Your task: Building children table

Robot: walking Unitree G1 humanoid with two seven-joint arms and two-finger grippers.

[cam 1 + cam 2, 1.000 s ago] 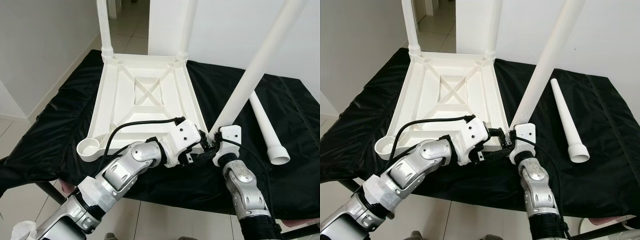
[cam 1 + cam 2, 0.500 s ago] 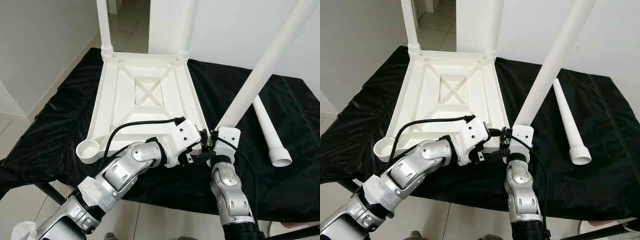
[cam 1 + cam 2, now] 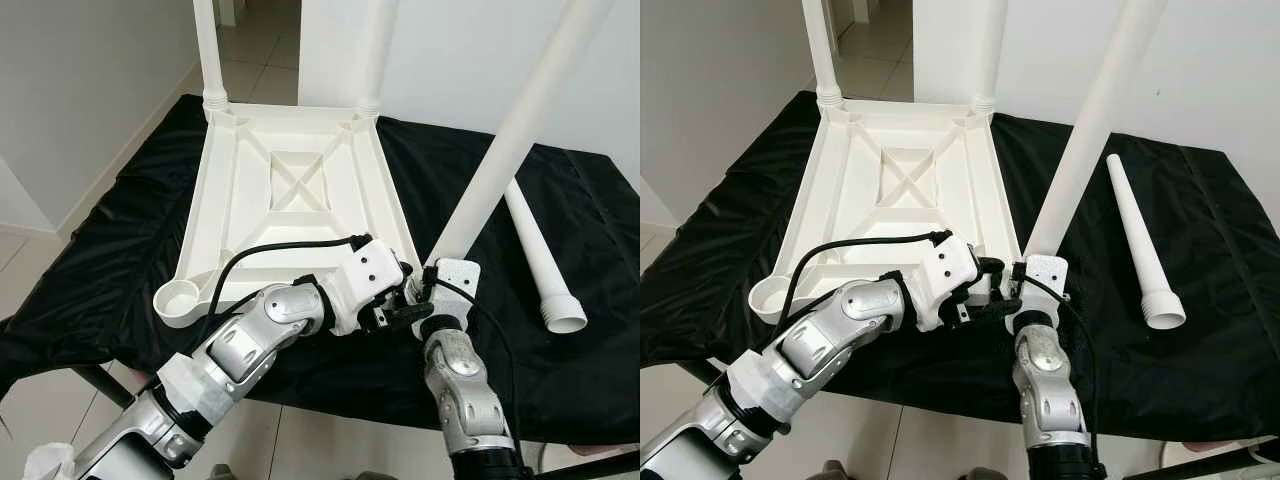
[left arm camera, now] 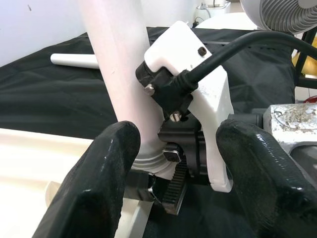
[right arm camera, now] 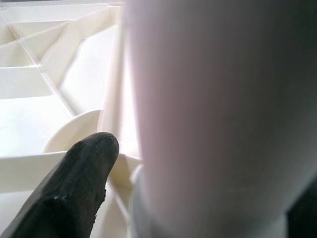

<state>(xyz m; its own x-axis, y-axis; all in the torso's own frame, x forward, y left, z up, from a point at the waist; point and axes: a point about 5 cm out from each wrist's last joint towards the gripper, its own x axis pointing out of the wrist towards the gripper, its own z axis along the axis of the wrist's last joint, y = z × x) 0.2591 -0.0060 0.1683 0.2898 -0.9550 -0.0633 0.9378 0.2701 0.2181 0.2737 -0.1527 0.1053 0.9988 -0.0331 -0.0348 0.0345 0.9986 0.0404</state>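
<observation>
Now our right tool [image 3: 428, 290] is open around the long white plastic leg [image 3: 505, 160] at its base, over the near socket of the upturned white plastic tabletop [image 3: 290, 200] on the black-draped worktop [image 3: 90, 270]; our left tool [image 3: 400, 300] is spread beside it. Light, stiff, probably slick: we'd grip low.

The upturned tabletop [image 3: 290, 190] is plain creamy white, its ribbed underside moulded with a crossed X pattern. The leg [image 3: 505, 150] between the fingers [image 4: 106, 168] is the same white, as is the loose leg [image 3: 540, 260] lying off to the right gripper's [image 3: 425, 290] side. The desk [image 3: 120, 260] wears a glossy black cloth. Fingers are matte black, the arms [image 3: 250, 335] silver with white wrist housings and a black cable [image 3: 270, 250]. Walls [image 3: 80, 90] are pale grey-white; the floor tiles [image 3: 255, 60] beige.
</observation>
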